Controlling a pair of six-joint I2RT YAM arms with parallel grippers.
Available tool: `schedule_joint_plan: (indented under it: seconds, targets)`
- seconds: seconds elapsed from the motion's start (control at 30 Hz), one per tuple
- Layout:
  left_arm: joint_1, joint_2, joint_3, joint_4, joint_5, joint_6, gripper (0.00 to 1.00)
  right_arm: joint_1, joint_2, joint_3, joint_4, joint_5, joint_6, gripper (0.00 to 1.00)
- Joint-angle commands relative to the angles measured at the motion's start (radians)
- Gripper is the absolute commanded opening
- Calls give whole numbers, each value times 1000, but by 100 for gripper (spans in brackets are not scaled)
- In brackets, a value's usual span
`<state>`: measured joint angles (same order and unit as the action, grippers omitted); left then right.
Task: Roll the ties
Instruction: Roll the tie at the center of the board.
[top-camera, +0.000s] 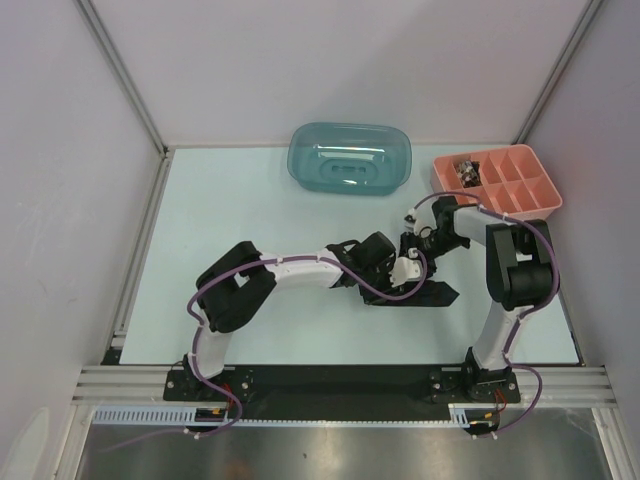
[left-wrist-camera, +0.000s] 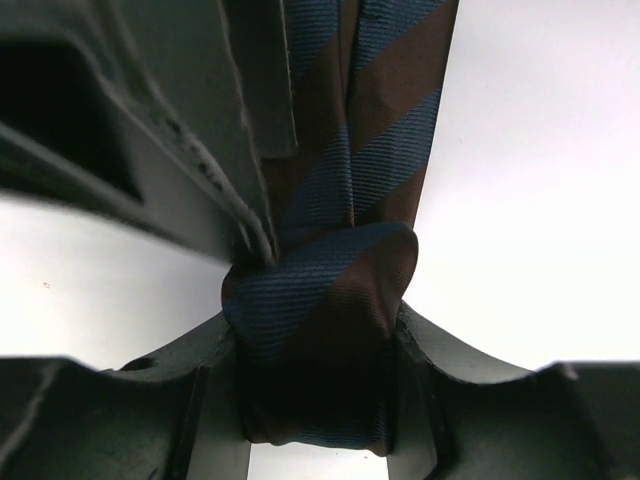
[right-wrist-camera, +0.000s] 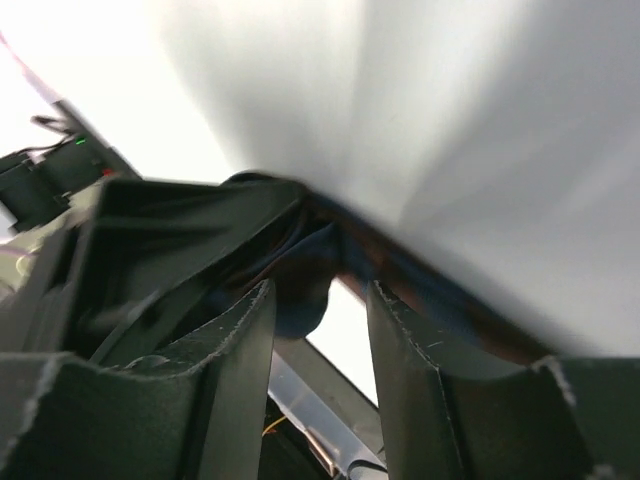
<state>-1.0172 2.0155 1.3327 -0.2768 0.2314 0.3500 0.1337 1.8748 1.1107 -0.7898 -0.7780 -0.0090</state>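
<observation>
A tie with dark blue and brown stripes lies dark on the table in the top view (top-camera: 418, 295). My left gripper (left-wrist-camera: 318, 385) is shut on a folded, rolled-over part of the tie (left-wrist-camera: 320, 290), and the strip runs away from it. In the top view the left gripper (top-camera: 398, 278) meets the right gripper (top-camera: 414, 246) at mid-table. The right gripper (right-wrist-camera: 320, 305) has its fingers apart, with folds of the tie (right-wrist-camera: 305, 275) just past its tips and nothing between them.
A teal plastic basin (top-camera: 350, 158) stands at the back centre. A pink compartment tray (top-camera: 500, 180) with small items in one corner sits at the back right. Grey walls close in both sides.
</observation>
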Motion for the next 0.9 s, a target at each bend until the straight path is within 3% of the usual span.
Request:
schedule_joint_plan:
  seconds: [0.0,0.27,0.37,0.47,0.5,0.57,0.7,0.87]
  targets:
    - [-1,72,-35,-205,-37,12,24,-5,-86,-40,-32,-158,-49,47]
    - [0,68,-66,-180,-29,-6,25,27,-92,-98,46,-205,-3,48]
    - [0,65,-73,-174,-29,-5,26,35,-88,-110,60,-201,-2,42]
    - [3,55,-78,-165,-27,-16,30,37,-72,-118,64,-149,-5,11]
    - [11,51,-81,-157,-18,-28,32,37,-63,-115,58,-132,-15,6]
    - [22,23,-93,-136,-6,-43,41,30,-37,-114,41,-74,-29,0]
    - [75,-67,-145,-29,54,-104,64,11,-5,-101,50,34,-17,0]
    - [100,-194,-243,117,120,-115,80,3,23,-75,44,183,24,0]
